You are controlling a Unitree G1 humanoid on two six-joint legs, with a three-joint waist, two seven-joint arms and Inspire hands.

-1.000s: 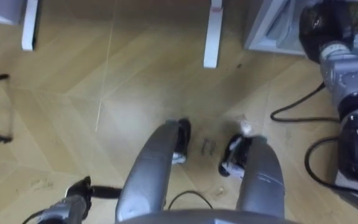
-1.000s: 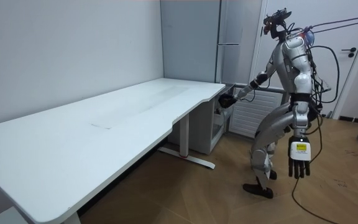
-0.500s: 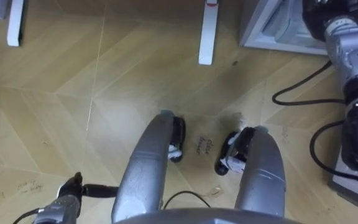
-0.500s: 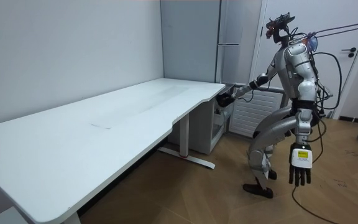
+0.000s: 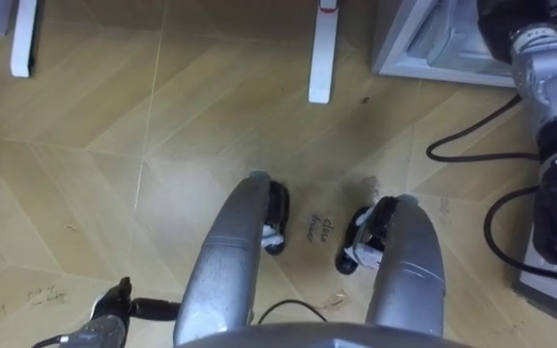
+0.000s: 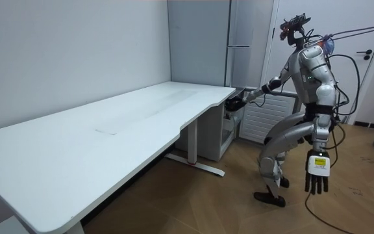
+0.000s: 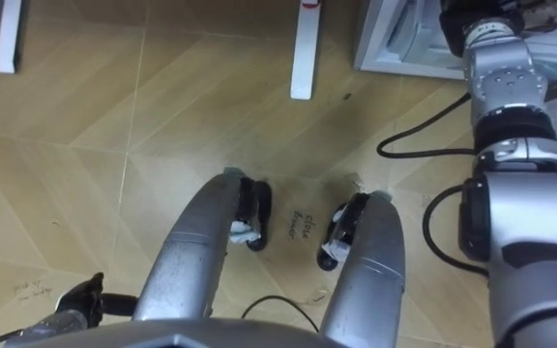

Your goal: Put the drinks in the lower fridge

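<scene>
We cannot pick a drink out from the dark right hand [image 6: 238,103], so whether its fingers clamp one we cannot tell. The eye views put that arm at upper right, by the open white fridge compartment [image 5: 399,43]. In the room view, lower right, the left hand [image 6: 317,175] hangs with fingers straight and apart.
</scene>
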